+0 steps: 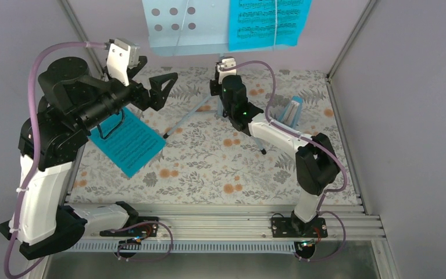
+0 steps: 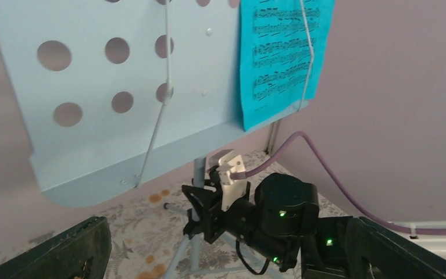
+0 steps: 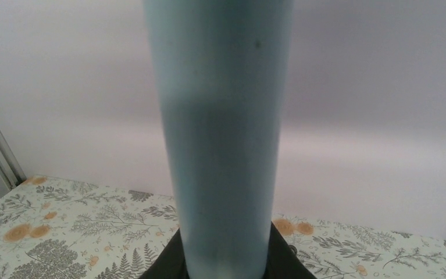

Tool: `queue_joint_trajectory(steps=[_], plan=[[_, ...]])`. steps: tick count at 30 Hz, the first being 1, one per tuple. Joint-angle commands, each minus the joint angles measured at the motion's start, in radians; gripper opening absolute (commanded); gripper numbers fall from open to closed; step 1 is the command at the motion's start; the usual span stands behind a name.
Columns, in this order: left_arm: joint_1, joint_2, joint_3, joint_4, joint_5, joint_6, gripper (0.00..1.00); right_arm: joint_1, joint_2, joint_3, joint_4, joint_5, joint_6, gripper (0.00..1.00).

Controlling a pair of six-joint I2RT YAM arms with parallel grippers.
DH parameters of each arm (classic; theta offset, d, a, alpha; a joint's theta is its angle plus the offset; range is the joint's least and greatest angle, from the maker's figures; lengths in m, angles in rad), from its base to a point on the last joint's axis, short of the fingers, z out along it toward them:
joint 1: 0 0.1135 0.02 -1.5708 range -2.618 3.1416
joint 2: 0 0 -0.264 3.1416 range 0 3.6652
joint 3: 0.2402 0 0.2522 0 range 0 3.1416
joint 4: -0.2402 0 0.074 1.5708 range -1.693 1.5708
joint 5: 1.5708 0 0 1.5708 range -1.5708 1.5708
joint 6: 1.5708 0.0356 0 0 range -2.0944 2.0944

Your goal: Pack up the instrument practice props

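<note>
Table [image 1: 209, 174]: flowery cloth, low half of the top view. The props sit on it.
Loose page [image 1: 128, 141]: turquoise, flat on the table, mid left. It is off the stand, prob. waiting to be packed.
L pincer [image 1: 153, 78]: wide open, holds nothing. It is in the air, upper left, and points at the stand, maybe to help w/ it.
R pincer [image 2: 200, 203]: opening around the stand's pole [image 3: 220, 145], low down, just above the legs [image 1: 188, 119]. I think it gripped there to keep the stand steady or to lift it.
Metronome [image 1: 292, 110]: small, blue, on the table at mid right. Nothing touches it.
Music stand [image 2: 121, 133]: upright, top middle, its holey front turned to the arms.
Page on stand [image 2: 281, 58]: on the right side, under a thin wire [image 2: 311, 58] so it can't slip. I'd guess it must come off first.
</note>
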Motion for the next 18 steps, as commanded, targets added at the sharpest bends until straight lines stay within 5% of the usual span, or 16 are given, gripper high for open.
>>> queue_joint_trajectory(steps=[1,7,12,18], plan=[[-0.002,0.000,-0.004,0.060,0.078,-0.013,1.00,0.008,0.018,0.018,-0.005,0.029,0.169,0.23],[-0.002,0.026,-0.004,0.103,0.151,-0.021,1.00,0.009,-0.063,-0.068,0.017,-0.035,0.158,0.73],[-0.002,0.082,0.020,0.140,0.206,-0.007,0.99,-0.001,-0.218,-0.254,0.066,-0.080,0.165,0.88],[-0.003,0.217,0.136,0.160,0.268,-0.016,0.84,-0.085,-0.421,-0.525,0.023,-0.157,0.248,0.90]])
